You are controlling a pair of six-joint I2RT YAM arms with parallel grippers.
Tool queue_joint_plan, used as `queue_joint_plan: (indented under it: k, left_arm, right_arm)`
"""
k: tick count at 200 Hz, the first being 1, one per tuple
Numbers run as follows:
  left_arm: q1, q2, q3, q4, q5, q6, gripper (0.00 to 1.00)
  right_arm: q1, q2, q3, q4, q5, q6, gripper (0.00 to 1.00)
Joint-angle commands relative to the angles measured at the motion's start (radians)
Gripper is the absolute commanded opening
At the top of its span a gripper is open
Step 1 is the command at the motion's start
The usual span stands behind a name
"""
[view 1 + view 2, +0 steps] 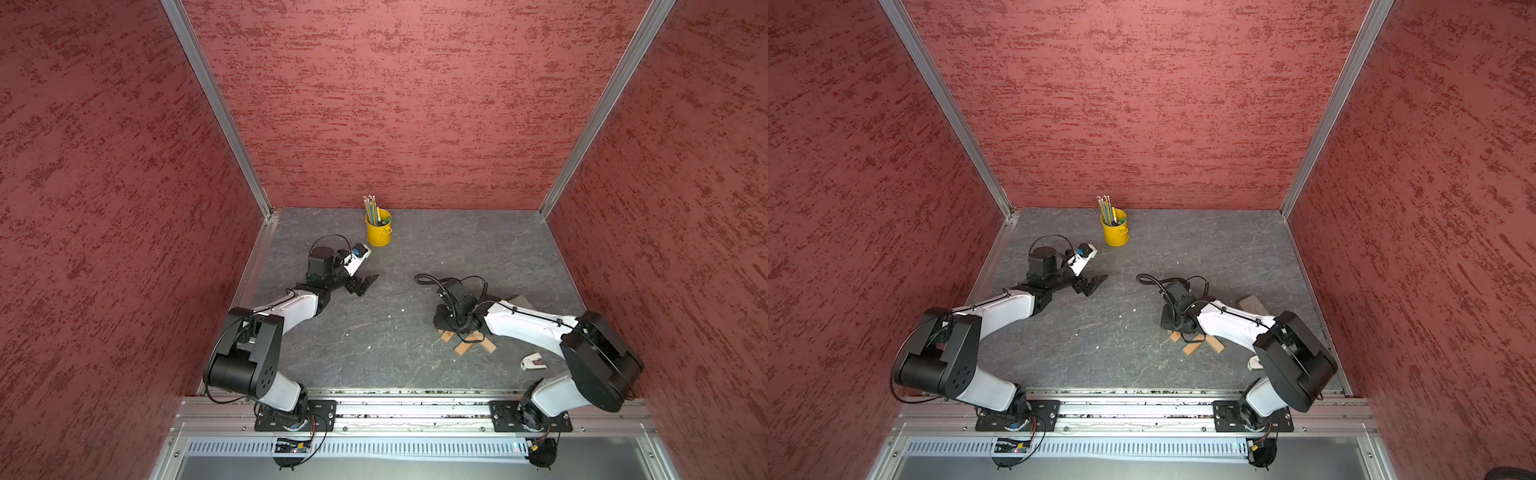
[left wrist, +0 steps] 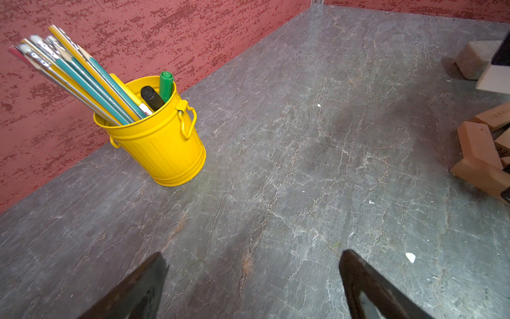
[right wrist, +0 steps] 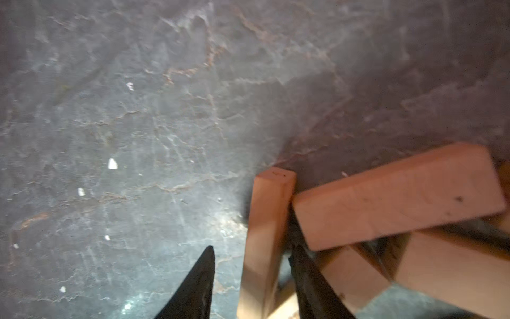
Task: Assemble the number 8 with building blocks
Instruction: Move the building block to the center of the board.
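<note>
Right pincer: down at the heap of building blocks. In both top views the heap sits on the counter at about 4 o'clock from its centre.

Right wrist view: jaws partly open, astride an upright bar that rests on its narrow long edge.
- One finger sits close against that bar, touching it as far as I can tell. It is wedged between the upright bar and a tilted bar lying across others.
- The other finger stands clear, with grey counter showing in the gap.
- So the bar is bracketed, not clamped.

Heap: the bars overlap and cross at odd angles. From above, the right arm covers much of it and only a few ends stick out, so I cannot count the bars.

Left pincer: jaws wide apart, nothing between them. It is held over bare counter at about 10 o'clock, well apart from the heap.

Other items:
- Yellow bucket of pencils and markers at 12 o'clock, near the back wall.
- Greyish brick-shaped piece at 3 o'clock, partly behind the right arm.
- Small white-grey plastic piece at 4 o'clock, beyond the heap, just beside the right arm.
- A few white specks scattered mid-counter.
</note>
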Motion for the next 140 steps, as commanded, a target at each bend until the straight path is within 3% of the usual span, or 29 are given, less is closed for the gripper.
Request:
queue_joint_plan:
  k: [1,48,69,107,140]
  left_arm:
    - [0.003,0.008,0.014,-0.008,-0.005,-0.003,0.99]
    - [0.002,0.012,0.015,-0.008,-0.004,-0.002,0.99]
    - [0.002,0.018,0.018,-0.007,-0.005,0.001,0.99]
    - [0.003,0.022,0.022,-0.008,-0.007,0.004,0.99]
    - [0.003,0.022,0.017,-0.001,-0.013,0.007,0.99]
  right_arm:
    - [0.003,-0.032,-0.006,-0.043,0.067,0.041,0.49]
    - [0.003,0.015,0.004,-0.019,0.053,0.019,0.49]
    - [0.003,0.04,0.026,-0.012,0.056,-0.004,0.41]
    - [0.003,0.071,0.093,-0.019,0.063,-0.063,0.13]
    - [0.006,0.141,0.247,-0.096,0.121,-0.171,0.08]
